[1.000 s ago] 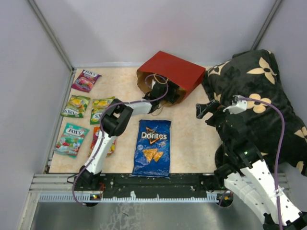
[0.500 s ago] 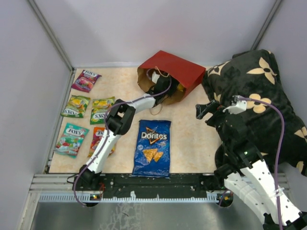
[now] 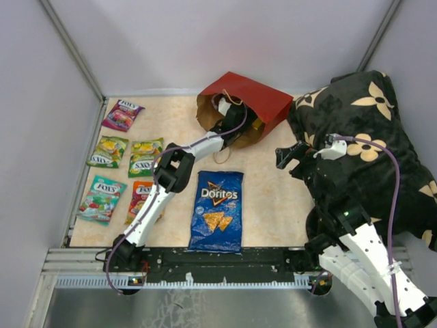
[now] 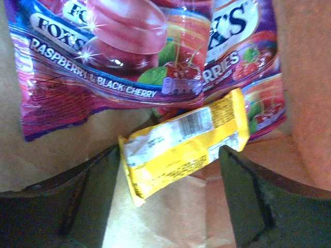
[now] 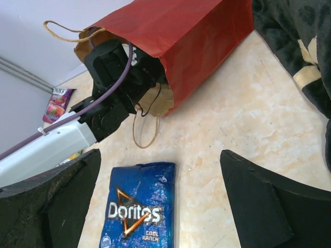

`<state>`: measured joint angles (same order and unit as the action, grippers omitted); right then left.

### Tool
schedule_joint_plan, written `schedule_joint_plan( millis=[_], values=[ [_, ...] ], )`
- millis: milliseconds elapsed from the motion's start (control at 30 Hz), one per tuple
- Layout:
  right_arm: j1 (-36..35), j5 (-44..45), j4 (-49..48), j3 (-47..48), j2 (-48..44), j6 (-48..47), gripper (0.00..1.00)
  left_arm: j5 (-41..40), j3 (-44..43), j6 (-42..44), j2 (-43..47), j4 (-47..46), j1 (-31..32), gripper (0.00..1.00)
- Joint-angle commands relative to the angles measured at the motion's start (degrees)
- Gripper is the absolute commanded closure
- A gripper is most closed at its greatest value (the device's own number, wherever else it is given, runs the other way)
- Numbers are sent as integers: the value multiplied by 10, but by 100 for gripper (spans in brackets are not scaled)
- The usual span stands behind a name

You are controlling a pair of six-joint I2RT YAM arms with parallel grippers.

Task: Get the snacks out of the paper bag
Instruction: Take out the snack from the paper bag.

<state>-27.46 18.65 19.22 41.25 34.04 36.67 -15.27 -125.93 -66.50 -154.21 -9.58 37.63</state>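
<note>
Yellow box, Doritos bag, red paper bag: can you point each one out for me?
yellow box (image 4: 182, 145): left wrist view, middle of its upper face.
Doritos bag (image 3: 217, 210): top external view, its printed middle.
red paper bag (image 5: 191, 46): right wrist view, its red side wall.

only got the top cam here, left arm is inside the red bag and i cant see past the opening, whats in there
Observer: A small yellow box lies on the brown inside of the paper bag, right between the fingers of the left gripper.
Operator: is it gripped
Observer: Not yet. The jaws stand open, one on each side of the box.
Operator: anything else in there
Observer: At least one purple Fox's packet, raspberry and black cherry, lies beyond the box. The box overlaps its lower edge.
</note>
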Motion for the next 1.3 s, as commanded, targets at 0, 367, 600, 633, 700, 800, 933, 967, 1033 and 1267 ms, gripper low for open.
schedule_joint_plan(
  millis=[0,367,600,633,700,800,933,967,1033,1267],
  values=[
    [5,-8,-31,5,5,2,1,-1,-12,25,-36,41,2,27],
    [4,-8,-32,3,4,-1,1,12,-16,78,-39,20,2,99],
    [5,-11,-36,-2,2,-3,1,0,55,123,12,-28,-1,100],
    [5,-11,-37,-2,2,-3,1,-4,72,132,24,-39,-1,100],
    [5,-11,-37,-2,2,-4,1,-10,114,147,53,-64,0,100],
    [5,-11,-41,-4,3,-4,1,-24,194,171,105,-110,1,100],
    [4,-19,-54,-11,13,-2,1,-43,314,196,183,-174,1,100],
    [5,-22,-58,-12,16,0,1,-46,338,201,204,-188,1,100],
    [5,-28,-66,-15,22,3,1,-50,384,207,239,-209,1,100],
    [5,-37,-80,-23,31,10,1,-78,534,233,355,-289,1,100]
  ],
)
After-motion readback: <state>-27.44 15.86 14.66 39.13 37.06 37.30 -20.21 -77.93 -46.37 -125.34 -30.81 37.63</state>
